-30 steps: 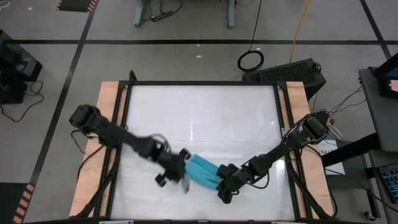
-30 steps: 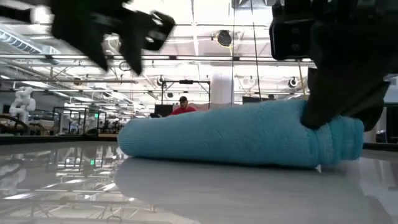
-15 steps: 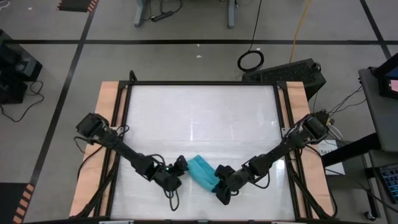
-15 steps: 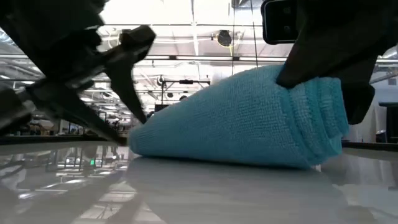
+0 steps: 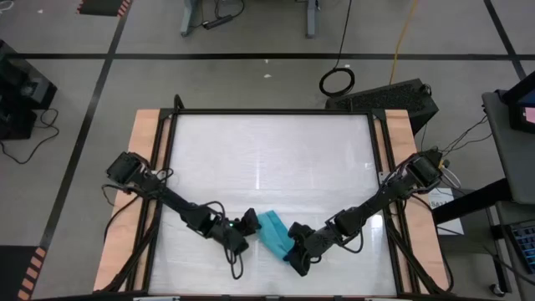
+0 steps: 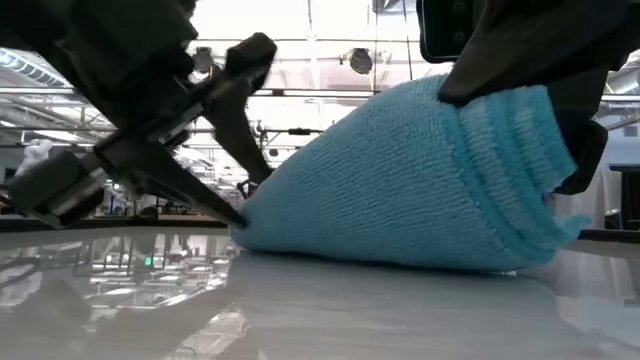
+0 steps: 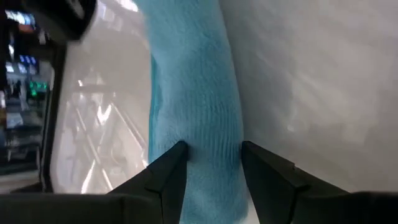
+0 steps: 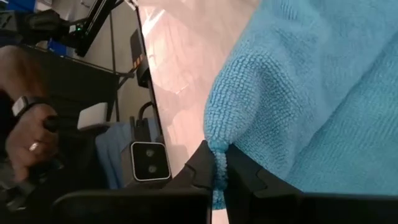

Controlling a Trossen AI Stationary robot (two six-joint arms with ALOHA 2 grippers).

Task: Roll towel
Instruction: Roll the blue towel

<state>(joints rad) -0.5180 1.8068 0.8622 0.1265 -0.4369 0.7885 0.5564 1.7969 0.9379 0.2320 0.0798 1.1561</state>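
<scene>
Left arm low, fingers [image 7: 168,171] apart, right fingers [image 8: 205,163] pinched together

**Bright overhead light, glossy reflections, soft close-ups**

The scene is brightly lit from ceiling fixtures [image 6: 360,62] – they blow out to white in the low view. The white surface [image 5: 276,150] is glossy, carrying pale streaks of glare from above and mirrored room lights at table height. Shadows stay faint. In the right wrist view the towel [image 8: 323,87] shows crisp weave – in the left it looks soft.
</scene>
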